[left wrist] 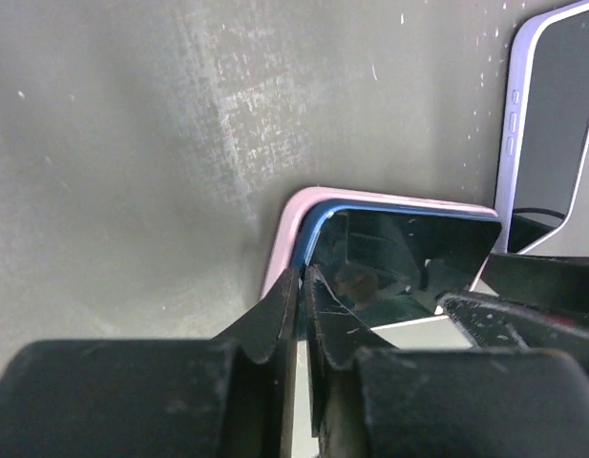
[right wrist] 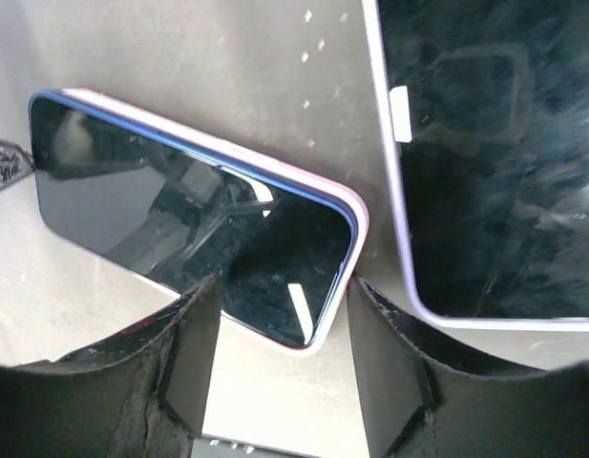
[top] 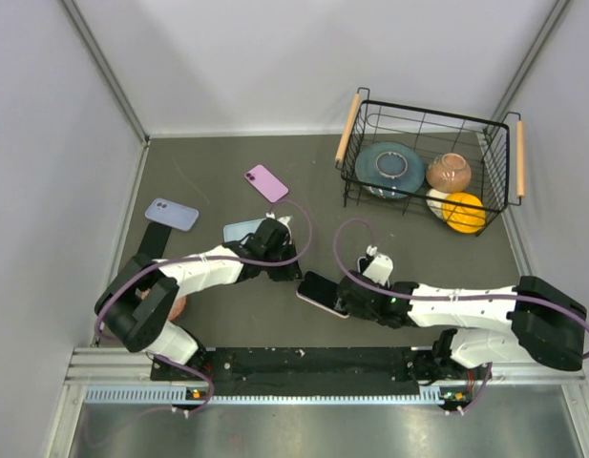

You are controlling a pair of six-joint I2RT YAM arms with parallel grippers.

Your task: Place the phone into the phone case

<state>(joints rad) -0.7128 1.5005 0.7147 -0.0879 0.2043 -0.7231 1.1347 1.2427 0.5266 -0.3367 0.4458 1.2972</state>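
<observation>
Right gripper (right wrist: 284, 296) open, straddling near end of blue glass-fronted phone (right wrist: 179, 219) in pink rubbery case (left wrist: 280, 245), long axis running away leftward; left gripper (left wrist: 302, 277) clenched at corner.

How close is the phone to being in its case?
Mostly done: the blue phone already lies inside the pink case, though its edge looks raised above the rim. In hand: the left gripper, shut, sits at a corner; the right gripper straddles one end, open. Remaining: pressing it flush.
</observation>
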